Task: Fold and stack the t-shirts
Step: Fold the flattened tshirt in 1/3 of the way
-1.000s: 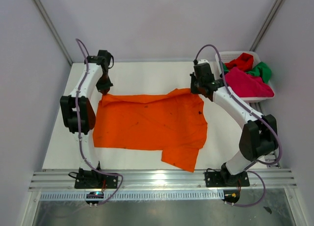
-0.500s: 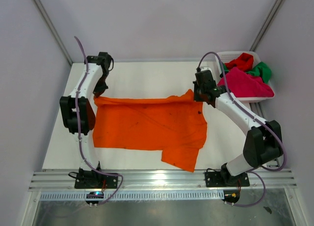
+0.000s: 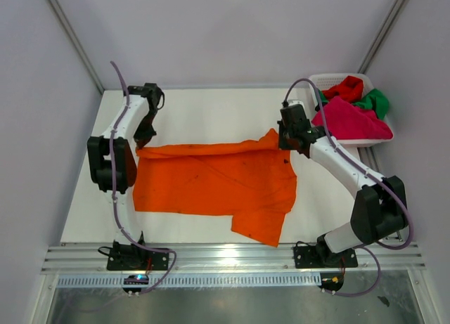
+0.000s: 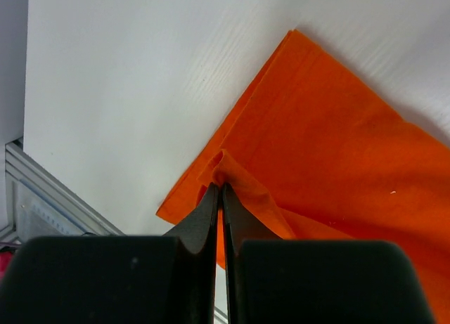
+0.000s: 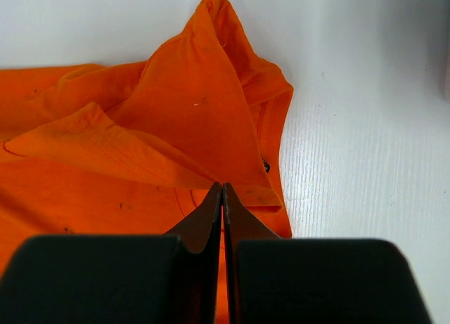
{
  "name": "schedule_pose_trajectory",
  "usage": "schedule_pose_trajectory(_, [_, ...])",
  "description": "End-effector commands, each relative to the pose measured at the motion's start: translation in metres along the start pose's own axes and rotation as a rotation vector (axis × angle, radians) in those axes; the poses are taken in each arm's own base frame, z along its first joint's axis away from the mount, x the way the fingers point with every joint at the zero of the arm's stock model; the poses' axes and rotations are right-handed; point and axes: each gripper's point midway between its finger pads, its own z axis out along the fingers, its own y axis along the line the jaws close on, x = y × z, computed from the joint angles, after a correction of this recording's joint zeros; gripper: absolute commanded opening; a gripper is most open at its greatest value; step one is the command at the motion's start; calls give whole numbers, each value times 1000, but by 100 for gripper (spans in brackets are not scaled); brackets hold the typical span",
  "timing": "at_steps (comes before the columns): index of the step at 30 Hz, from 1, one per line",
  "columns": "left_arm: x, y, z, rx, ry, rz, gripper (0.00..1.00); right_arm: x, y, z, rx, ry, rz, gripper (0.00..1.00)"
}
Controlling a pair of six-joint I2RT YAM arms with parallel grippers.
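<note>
The bright orange t-shirt (image 3: pixel 211 180) lies spread on the white table. My left gripper (image 3: pixel 143 145) is shut on its far left corner, which shows pinched in the left wrist view (image 4: pixel 219 168). My right gripper (image 3: pixel 285 145) is shut on its far right edge, which shows lifted in a peak in the right wrist view (image 5: pixel 211 127). The far edge is held up off the table and folds forward. The magenta-pink (image 3: pixel 351 120), red (image 3: pixel 346 88) and green (image 3: pixel 376 99) t-shirts lie heaped in the basket.
The white plastic lattice basket (image 3: pixel 315 85) stands at the back right corner of the table. An aluminium rail (image 3: pixel 232 257) runs along the near edge. Grey walls close in the left, back and right sides.
Both grippers have moved toward the near side with the shirt's far edge, so that edge now sits closer to me and hangs over the rest of the cloth.
</note>
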Motion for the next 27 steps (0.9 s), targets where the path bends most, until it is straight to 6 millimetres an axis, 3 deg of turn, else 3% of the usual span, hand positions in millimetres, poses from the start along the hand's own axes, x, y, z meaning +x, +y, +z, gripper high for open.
schedule_pose_trajectory(1, [26, 16, -14, -12, 66, 24, 0, -4, 5, -13, -22, -28, 23, 3])
schedule_pose_trajectory(9, [47, 18, -11, -42, 109, 81, 0, 10, 12, -13, -31, 2, 16, 3])
schedule_pose_trajectory(18, [50, 19, -7, -57, 117, 95, 0, 31, 14, -15, -33, 36, 22, 3])
schedule_pose_trajectory(27, [56, 26, -7, -75, 125, 111, 0, 28, 14, -18, -27, 34, 20, 3])
